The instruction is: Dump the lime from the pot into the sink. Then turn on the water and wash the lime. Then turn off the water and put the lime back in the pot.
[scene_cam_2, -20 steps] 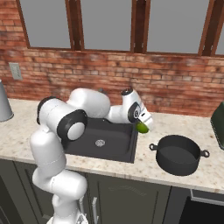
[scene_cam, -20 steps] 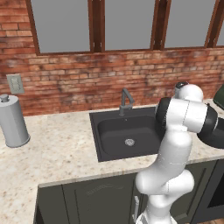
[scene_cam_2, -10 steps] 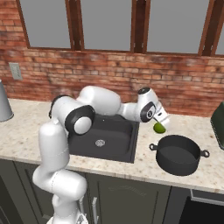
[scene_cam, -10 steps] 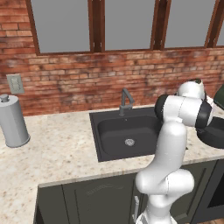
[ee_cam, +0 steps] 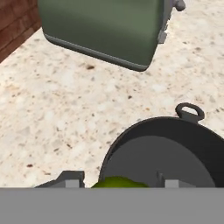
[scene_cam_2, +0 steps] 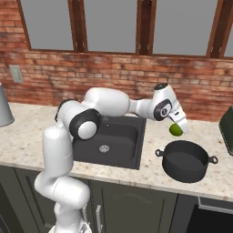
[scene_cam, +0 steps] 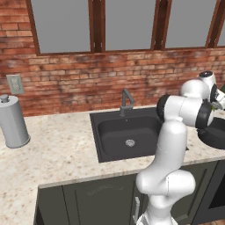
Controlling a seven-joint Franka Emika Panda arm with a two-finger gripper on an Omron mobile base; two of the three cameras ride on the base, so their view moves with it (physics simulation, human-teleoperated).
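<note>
Right base view: the hand point(scene_cam_2: 178, 127) pinches the lime point(scene_cam_2: 176, 129) between its 2 fingers and holds it in the air above the far rim of the pot point(scene_cam_2: 185, 160), which stands on the speckled stone surface point(scene_cam_2: 150, 168) just right of the sink point(scene_cam_2: 113, 141). Hand view: the top of the lime point(ee_cam: 119, 182) sits between the fingertips point(ee_cam: 72, 180), with the pot point(ee_cam: 166, 153) open below and 1 loop handle toward the top of that view; a green box-like appliance point(ee_cam: 103, 28) lies beyond on the surface point(ee_cam: 57, 109). Left base view: the sink point(scene_cam: 127, 134) with its grey faucet point(scene_cam: 126, 101) is dry-looking, and a tall grey canister point(scene_cam: 13, 121) stands well apart at the left.

Handling, as a judgement: the lime is likely light, firm and smooth-skinned, possibly wet, so it may slip or roll. A grip across its widest middle suits it best. A release low over the pot's centre should keep it from bouncing against the low wall. The pot looks rigid and stable enough to receive it without shifting.
</note>
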